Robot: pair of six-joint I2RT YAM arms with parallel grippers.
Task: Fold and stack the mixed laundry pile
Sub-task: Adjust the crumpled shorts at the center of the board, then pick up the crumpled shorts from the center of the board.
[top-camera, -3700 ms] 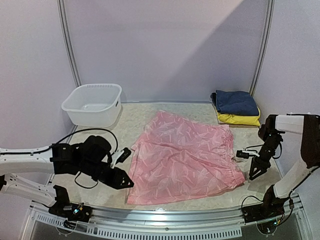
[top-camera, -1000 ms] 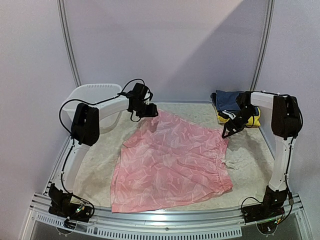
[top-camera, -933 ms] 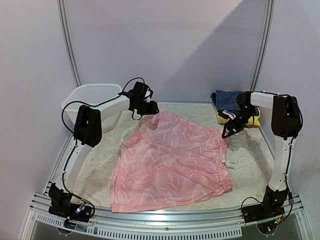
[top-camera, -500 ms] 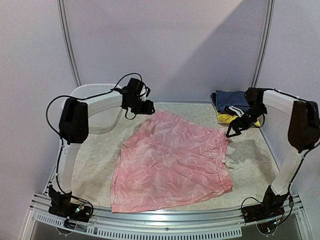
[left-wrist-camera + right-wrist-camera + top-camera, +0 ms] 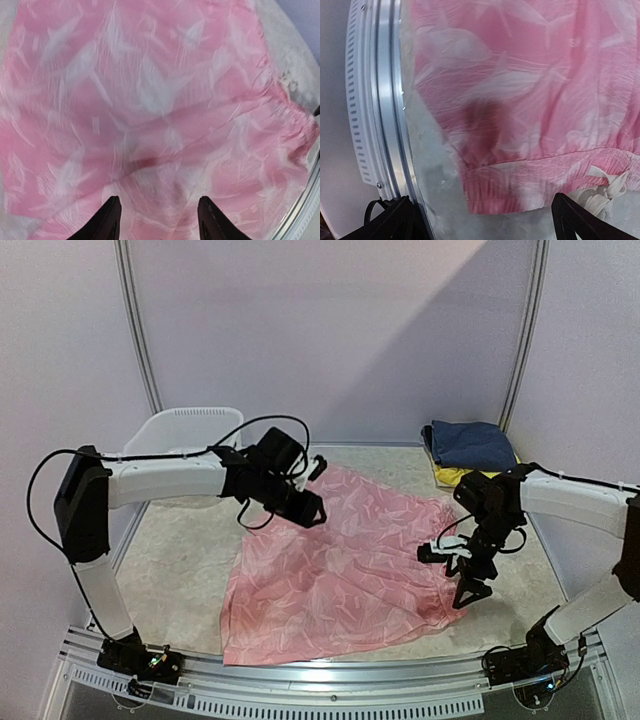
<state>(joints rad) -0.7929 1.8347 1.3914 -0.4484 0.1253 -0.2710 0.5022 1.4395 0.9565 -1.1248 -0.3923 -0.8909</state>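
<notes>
Hovering over the far left part of the pink garment (image 5: 340, 565), the left gripper (image 5: 158, 202) has its fingers parted with nothing between them, only crinkled cloth below. The right gripper (image 5: 480, 202) is spread wide and empty too, above the garment's gathered right hem and white drawstring (image 5: 609, 184). The pink garment lies spread flat mid-table (image 5: 170, 550); at the far right corner a folded navy garment (image 5: 472, 443) rests on a yellow garment (image 5: 462, 477).
</notes>
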